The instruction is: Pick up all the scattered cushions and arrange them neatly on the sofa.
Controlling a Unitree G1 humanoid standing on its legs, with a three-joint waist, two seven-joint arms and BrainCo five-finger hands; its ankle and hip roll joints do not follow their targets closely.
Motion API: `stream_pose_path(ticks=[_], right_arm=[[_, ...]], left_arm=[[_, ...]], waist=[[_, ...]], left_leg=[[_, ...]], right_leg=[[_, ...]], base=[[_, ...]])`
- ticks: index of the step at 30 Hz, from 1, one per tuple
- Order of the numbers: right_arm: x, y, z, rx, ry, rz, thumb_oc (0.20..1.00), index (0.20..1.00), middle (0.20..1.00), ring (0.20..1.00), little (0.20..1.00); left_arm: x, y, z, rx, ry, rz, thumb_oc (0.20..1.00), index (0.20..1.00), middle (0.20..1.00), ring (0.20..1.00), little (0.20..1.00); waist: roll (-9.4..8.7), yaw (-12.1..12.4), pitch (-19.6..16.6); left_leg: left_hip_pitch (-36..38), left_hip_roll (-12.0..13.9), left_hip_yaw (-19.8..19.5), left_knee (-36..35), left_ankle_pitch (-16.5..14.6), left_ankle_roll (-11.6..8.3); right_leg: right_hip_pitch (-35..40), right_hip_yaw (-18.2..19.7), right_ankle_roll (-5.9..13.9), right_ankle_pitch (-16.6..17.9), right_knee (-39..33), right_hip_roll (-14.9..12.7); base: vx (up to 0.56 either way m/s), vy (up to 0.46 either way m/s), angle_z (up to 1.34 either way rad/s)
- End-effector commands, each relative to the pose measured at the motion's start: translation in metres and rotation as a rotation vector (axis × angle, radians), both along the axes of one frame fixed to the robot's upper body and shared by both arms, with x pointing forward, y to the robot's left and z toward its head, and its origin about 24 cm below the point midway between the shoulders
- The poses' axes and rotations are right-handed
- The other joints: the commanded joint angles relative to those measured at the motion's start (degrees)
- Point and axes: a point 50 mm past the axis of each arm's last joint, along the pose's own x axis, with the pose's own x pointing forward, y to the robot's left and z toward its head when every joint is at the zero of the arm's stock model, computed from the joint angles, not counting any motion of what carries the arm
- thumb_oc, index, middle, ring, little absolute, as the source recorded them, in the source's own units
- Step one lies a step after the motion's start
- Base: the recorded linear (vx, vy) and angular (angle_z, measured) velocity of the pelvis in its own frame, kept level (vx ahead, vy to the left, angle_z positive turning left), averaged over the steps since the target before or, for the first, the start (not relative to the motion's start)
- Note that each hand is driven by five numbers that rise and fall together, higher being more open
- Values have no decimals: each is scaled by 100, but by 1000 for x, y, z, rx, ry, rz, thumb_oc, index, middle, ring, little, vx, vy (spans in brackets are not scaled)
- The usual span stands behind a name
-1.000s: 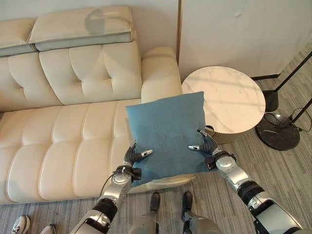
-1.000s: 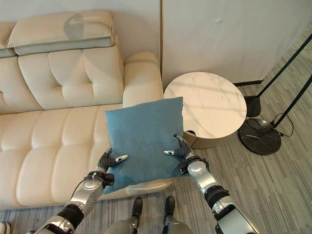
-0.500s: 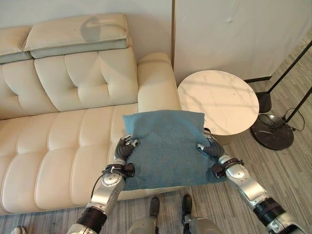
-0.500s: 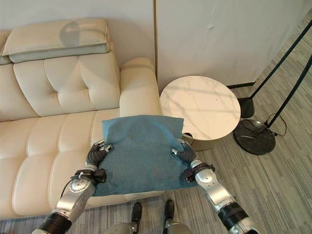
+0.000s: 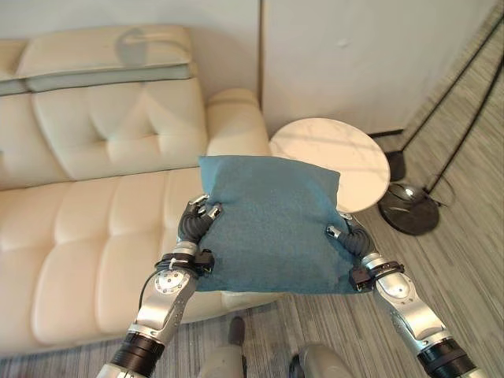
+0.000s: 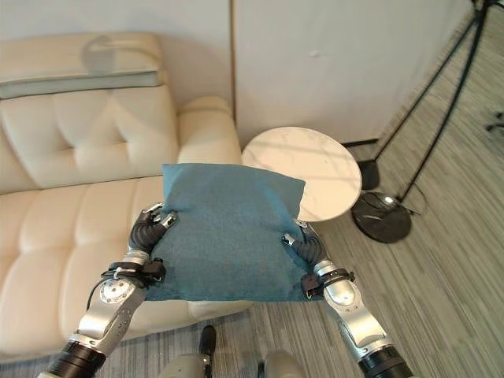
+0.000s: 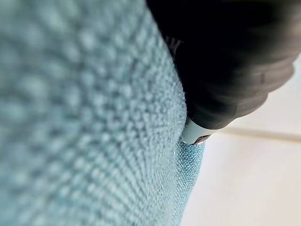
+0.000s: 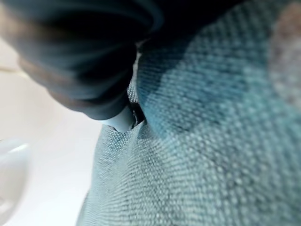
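I hold the cushion [image 5: 272, 227] up in front of me with both hands, one on each side edge. My left hand [image 5: 194, 223] comes up from the lower left, forearm raised, fingers curled behind the cushion's left edge with only the thumb lying on the top face. My right hand [image 5: 350, 239] comes up from the lower right and grips the right edge the same way, thumb laid onto the cloth. In each wrist view the blue weave presses right against my hand's dark cover, so the cloth is tight in both grasps.

The cushion is roughly level, tipped a little so its far edge sits higher than the near one. It hangs in the air over the right end of the sofa [image 5: 87, 228], above the front of the seat by the armrest [image 5: 233, 126], touching neither. Its far right corner overlaps the near rim of the round table [image 5: 331, 150] as I see it.

To the left the sofa seat is bare cream leather all the way along, with the tufted backrest behind it. To my right the table stands just beside the armrest, and past it a floor lamp's dark base [image 5: 409, 213] and thin poles rise from the grey floor [image 5: 465, 260].
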Motion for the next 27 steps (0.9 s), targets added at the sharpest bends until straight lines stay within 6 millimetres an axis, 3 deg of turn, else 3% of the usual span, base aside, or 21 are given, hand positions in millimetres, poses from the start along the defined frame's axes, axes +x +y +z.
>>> stream_pose_path(ticks=[1,3,4,5,6,8,11,12,13,14,18,27], right_arm=[[-4,50,63,188,-323,214,200,200,200,200,200],[-2,54,71,163,-356,238,200,200,200,200,200],[-1,55,71,149,-358,243,200,200,200,200,200],[-4,54,75,143,-373,251,200,200,200,200,200],[-4,54,75,143,-373,251,200,200,200,200,200],[-9,53,78,141,-390,264,200,200,200,200,200],[-15,48,78,152,-393,266,200,200,200,200,200],[-17,39,73,144,-379,234,200,200,200,200,200],[-17,39,73,144,-379,233,200,200,200,200,200],[-19,36,72,145,-374,221,200,200,200,200,200],[-18,31,64,174,-325,186,200,200,200,200,200],[-16,48,62,229,-297,253,200,200,200,200,200]], left_arm=[[-3,-43,49,-55,-285,-200,200,200,200,200,200],[-3,-47,49,-59,-282,-210,200,200,200,200,200],[-3,-51,47,-70,-277,-224,200,200,200,200,200],[-3,-58,47,-87,-273,-255,200,200,200,200,200],[-3,-58,47,-88,-273,-255,200,200,200,200,200],[-3,-64,49,-103,-282,-285,200,200,200,200,200],[-1,-73,51,-122,-284,-318,200,200,200,200,200],[2,-81,51,-131,-277,-341,200,200,200,200,200],[2,-81,51,-132,-277,-341,200,200,200,200,200],[2,-83,50,-134,-272,-350,200,200,200,200,200],[1,-79,42,-103,-234,-334,200,200,200,200,200],[-3,-66,31,-39,-195,-319,200,200,200,200,200]], waist=[[-8,172,-627],[69,192,-437],[74,150,-374],[-20,-39,-353],[-9,-38,-361],[-148,-175,-391],[-214,-382,-494],[-161,-589,-622],[-162,-592,-629],[-109,-656,-664],[-108,-675,-705],[-152,-433,-748]], left_leg=[[-595,-268,356,-744,543,-429],[-743,-253,286,-669,563,-538],[-759,-268,282,-482,445,-487],[-608,-212,631,39,-32,-277],[-628,-201,627,48,-28,-279],[-379,-137,921,544,-601,-155],[204,116,1289,659,-1072,-177],[699,396,1816,289,-1065,-257],[698,389,1814,257,-1032,-256],[886,514,2070,17,-975,-300],[916,349,1863,-215,-937,-323],[966,-26,1630,-389,-1018,2]], right_leg=[[144,-38,-57,98,-375,540],[6,-164,-92,205,-454,558],[-89,-254,-62,311,-484,510],[-251,-572,42,520,-542,246],[-262,-573,40,537,-550,257],[-381,-796,90,722,-679,8],[-423,-1156,148,838,-928,-175],[-430,-1544,213,911,-1050,-262],[-437,-1549,210,928,-1062,-264],[-398,-1743,233,918,-1102,-285],[-235,-1912,312,1066,-1250,-391],[-330,-1776,521,1084,-805,-704]], base=[[-273,-31,38],[-445,-2,40],[-547,78,54],[-383,71,54],[-338,68,85],[-232,38,74],[-143,97,80],[-53,136,80],[-40,161,135],[-16,113,135],[22,167,71],[38,204,9]])
